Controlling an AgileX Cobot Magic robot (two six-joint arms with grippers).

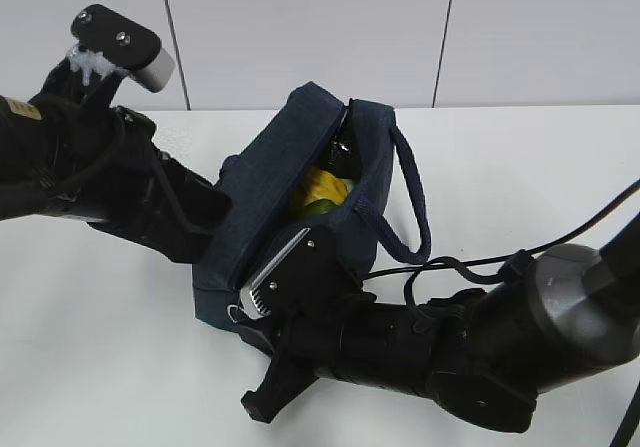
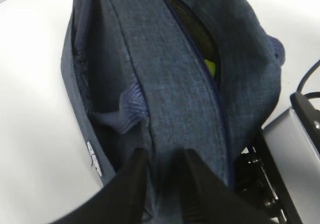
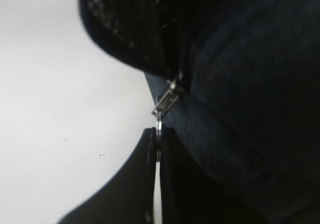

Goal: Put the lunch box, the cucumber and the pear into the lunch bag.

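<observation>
Exterior view: a dark navy lunch bag (image 1: 300,197) lies tilted on a white desk (image 1: 100,347), its top zipper partly open. Through the gap show the yellow pear (image 1: 325,184) and, just below it, a green patch, likely the cucumber (image 1: 320,208). The lunch box is not visible; whether it is inside cannot be told. The left end effector (image 1: 215,217) meets the bag's left side, its tips hidden by the arm and the cloth. The right end effector (image 1: 250,302) sits at the bag's near corner, with one loop handle (image 1: 410,197) trailing beyond it on the far side.

Left wrist view: the left end effector (image 2: 161,159) has its two dark fingers (image 2: 134,179) pressed close on a fold of the bag's fabric, pinching it. Ahead of the fingers the zipper line runs away, and a sliver of yellow-green shows in the opening further on.

Right wrist view: the right end effector (image 3: 158,139) is pressed together on the silver ring pull (image 3: 159,129), which hangs from the zipper slider (image 3: 170,96) just above its tips. The bag fills the space up and to the right.

Judgement: the bag looks soft and floppy, so it would buckle if the zipper were pulled without a counter-hold on the cloth. The thin metal ring seems slippery and could slide out of a light pinch; it is best held deep between the pads. The pear may bruise if squeezed
</observation>
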